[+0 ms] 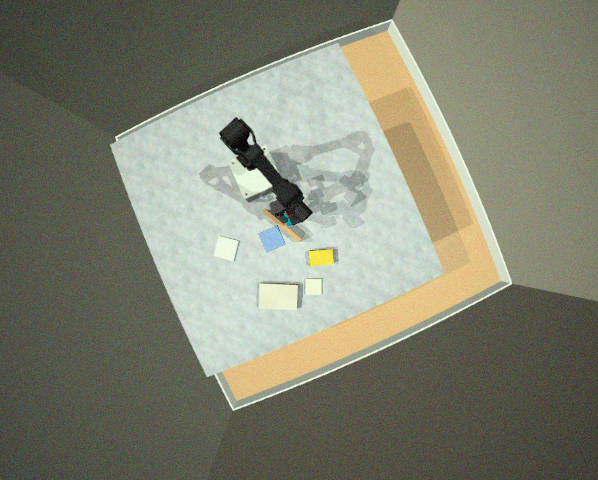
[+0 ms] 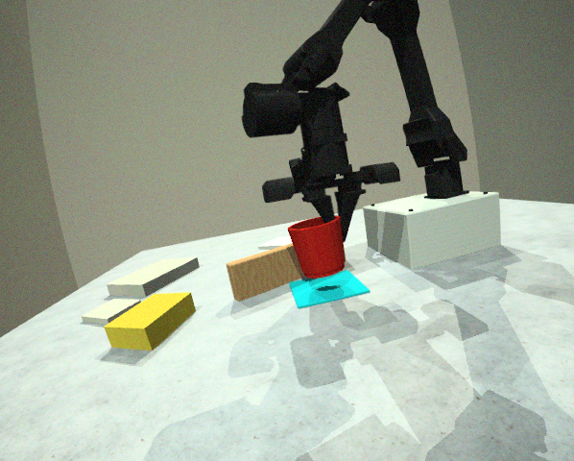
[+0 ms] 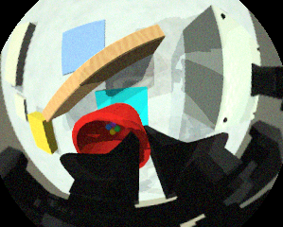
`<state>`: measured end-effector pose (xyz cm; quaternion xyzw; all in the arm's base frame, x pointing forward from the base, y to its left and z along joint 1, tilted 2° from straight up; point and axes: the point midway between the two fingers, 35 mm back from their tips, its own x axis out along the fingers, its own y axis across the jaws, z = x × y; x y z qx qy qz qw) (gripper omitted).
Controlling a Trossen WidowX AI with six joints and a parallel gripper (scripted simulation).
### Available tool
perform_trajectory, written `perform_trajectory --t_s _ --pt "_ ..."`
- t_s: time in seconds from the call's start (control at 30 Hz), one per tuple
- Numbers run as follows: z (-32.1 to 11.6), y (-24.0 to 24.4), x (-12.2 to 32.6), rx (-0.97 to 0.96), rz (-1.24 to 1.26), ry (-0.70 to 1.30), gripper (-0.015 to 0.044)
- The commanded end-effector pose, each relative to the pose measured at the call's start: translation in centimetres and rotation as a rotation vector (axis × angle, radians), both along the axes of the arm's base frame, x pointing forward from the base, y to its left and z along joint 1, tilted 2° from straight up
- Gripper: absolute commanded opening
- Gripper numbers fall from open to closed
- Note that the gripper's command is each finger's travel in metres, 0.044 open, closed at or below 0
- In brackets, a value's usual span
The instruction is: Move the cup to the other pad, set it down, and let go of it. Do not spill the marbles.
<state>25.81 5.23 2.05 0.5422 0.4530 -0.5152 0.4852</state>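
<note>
While top view hides them, a few marbles [image 3: 113, 129] apparently lie in cup [image 3: 110, 135].

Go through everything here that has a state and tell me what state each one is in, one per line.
Gripper: shut on the red cup's rim.
Red cup: held just above the cyan pad, slightly tilted, not set down.
Marbles: inside the cup, none spilled.
Cyan pad: flat, shadowed by the cup.
Blue pad: flat, nothing on it.
Wooden wall: standing on edge between the pads.
</note>
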Motion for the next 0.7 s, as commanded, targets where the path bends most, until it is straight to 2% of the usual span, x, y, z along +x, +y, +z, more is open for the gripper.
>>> perform_trajectory --t_s 0.0,0.67 --pt "-0.8 -0.1 -0.1 -0.005 -0.005 0.009 0.0000" --pt "-1.9 0.0 -0.2 -0.001 0.000 0.004 0.0000"
